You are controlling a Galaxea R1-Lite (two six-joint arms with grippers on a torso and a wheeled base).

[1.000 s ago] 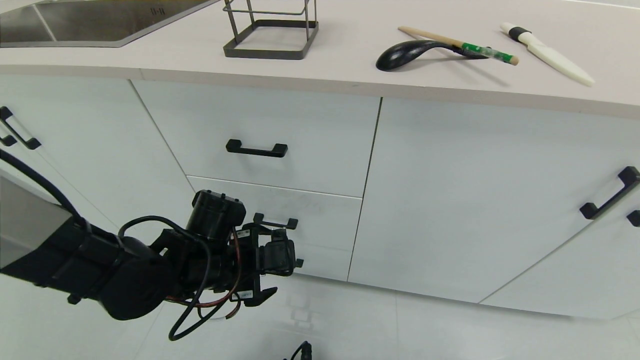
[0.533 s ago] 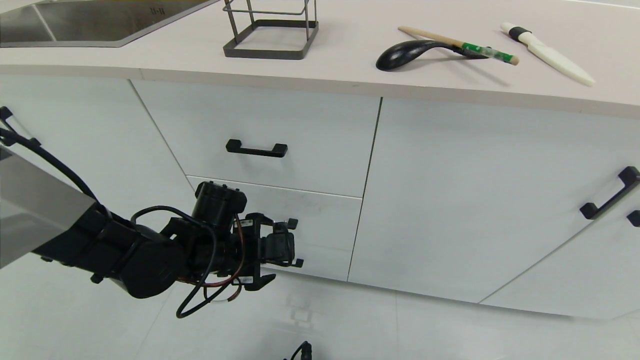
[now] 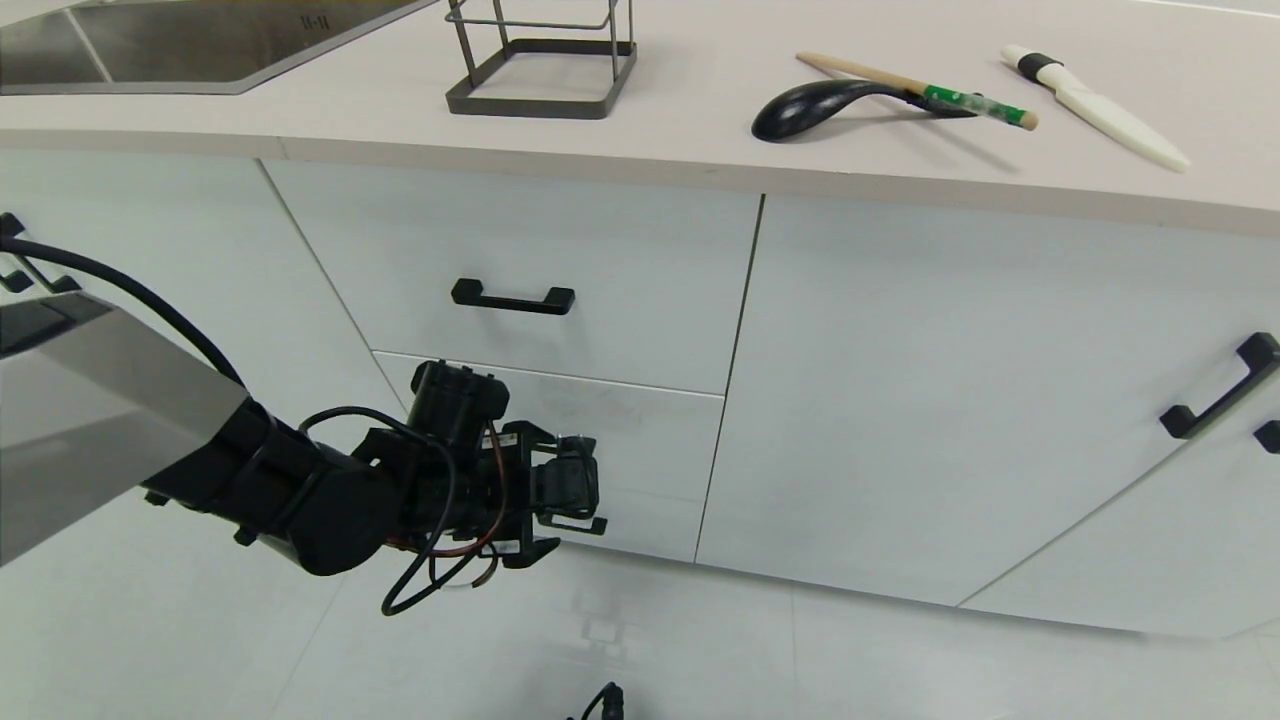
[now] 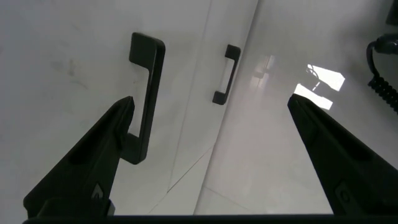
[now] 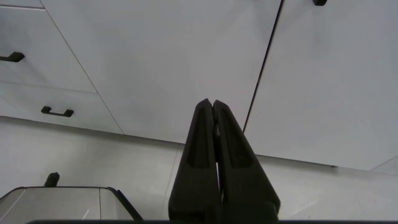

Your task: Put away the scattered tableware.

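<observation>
A black spoon, a wooden stick with a green band and a white knife lie on the countertop at the right. Low in front of the cabinet, my left gripper is open and faces the lower drawer. In the left wrist view its fingers stand wide apart, with the black lower drawer handle between them, close to one finger and not touched. My right gripper is shut on nothing and points at the white cabinet fronts.
A dark wire rack stands on the counter left of the tableware, and a steel sink lies at the far left. The upper drawer has a black handle. Cabinet doors at right carry black handles.
My left arm has pushed forward, bringing its open gripper closer to the lower drawer front. The tableware on the counter has not moved.
</observation>
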